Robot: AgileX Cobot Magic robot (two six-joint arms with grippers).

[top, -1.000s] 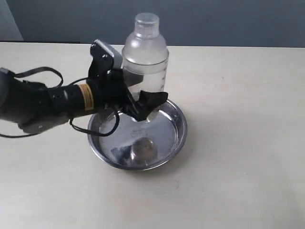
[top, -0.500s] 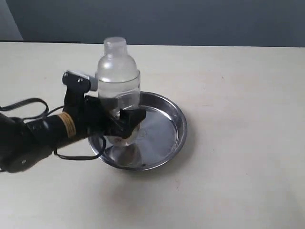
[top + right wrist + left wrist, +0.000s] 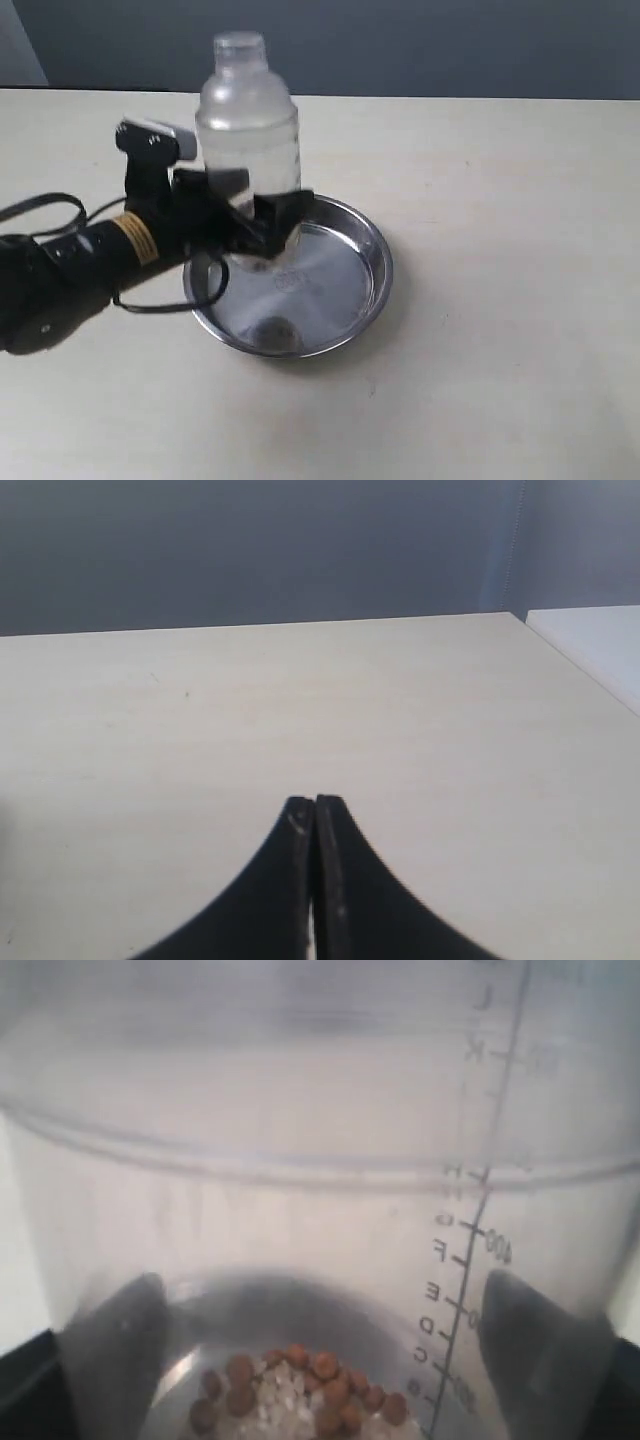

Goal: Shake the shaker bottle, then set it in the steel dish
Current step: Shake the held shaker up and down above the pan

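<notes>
The shaker bottle [image 3: 248,130], clear frosted plastic with a small round cap, stands upright in the air over the left part of the steel dish [image 3: 360,300]. My left gripper [image 3: 255,215] is shut on the bottle's lower body, one black finger on each side. Up close, the left wrist view is filled by the bottle [image 3: 300,1160], with brown granules [image 3: 300,1385] and white grains at its bottom and a printed scale on its wall. My right gripper [image 3: 315,805] is shut on nothing above bare table and does not show in the exterior view.
The beige table [image 3: 500,200] spreads to the right of the dish and in front of it. A dark wall runs along the back. The black left arm [image 3: 70,270] with its cable lies over the table's left side.
The left gripper has carried the bottle left from over the dish, dipped it low into the dish, then lifted it again. The right gripper has stayed shut and still.
</notes>
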